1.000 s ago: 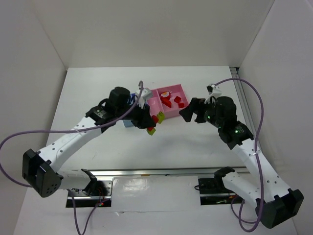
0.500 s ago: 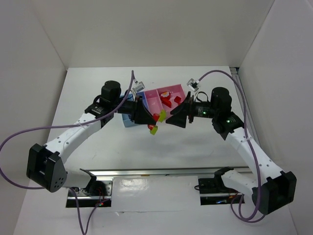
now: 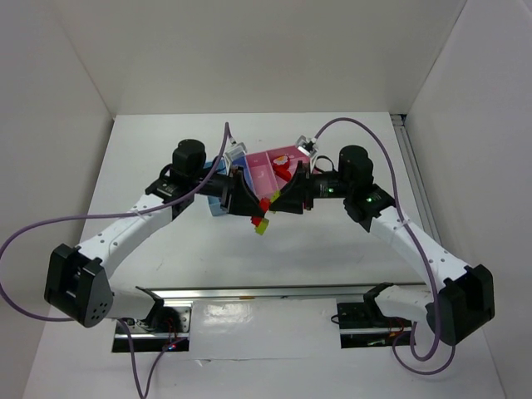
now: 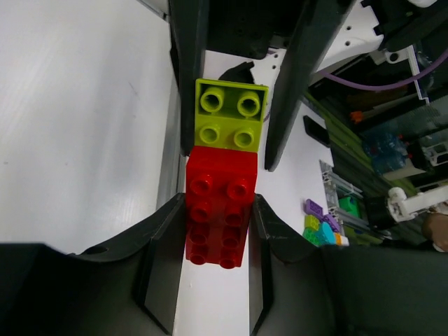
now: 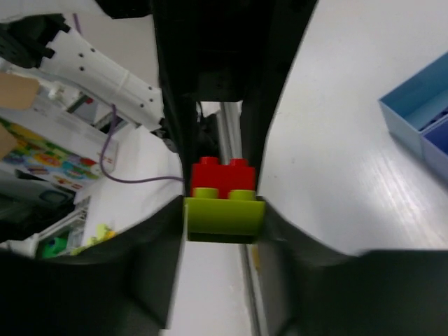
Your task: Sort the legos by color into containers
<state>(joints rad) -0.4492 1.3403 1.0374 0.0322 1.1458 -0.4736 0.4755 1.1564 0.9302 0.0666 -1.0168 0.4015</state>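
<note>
We log the red brick [image 4: 217, 210] and lime brick [image 4: 232, 116] as glossy, smooth moulded plastic. On the left gripper [image 4: 218, 217]: matt black plastic, faint sheen. The table [image 3: 332, 241]: smooth matt white. The pink tray [image 3: 278, 153], at 12 o'clock from the bricks: smooth plastic.

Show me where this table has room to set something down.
Bare table left of the left arm, right of the right arm, behind the trays. Crowded centre: left tool and right tool clamp the joined red brick and lime brick.
</note>
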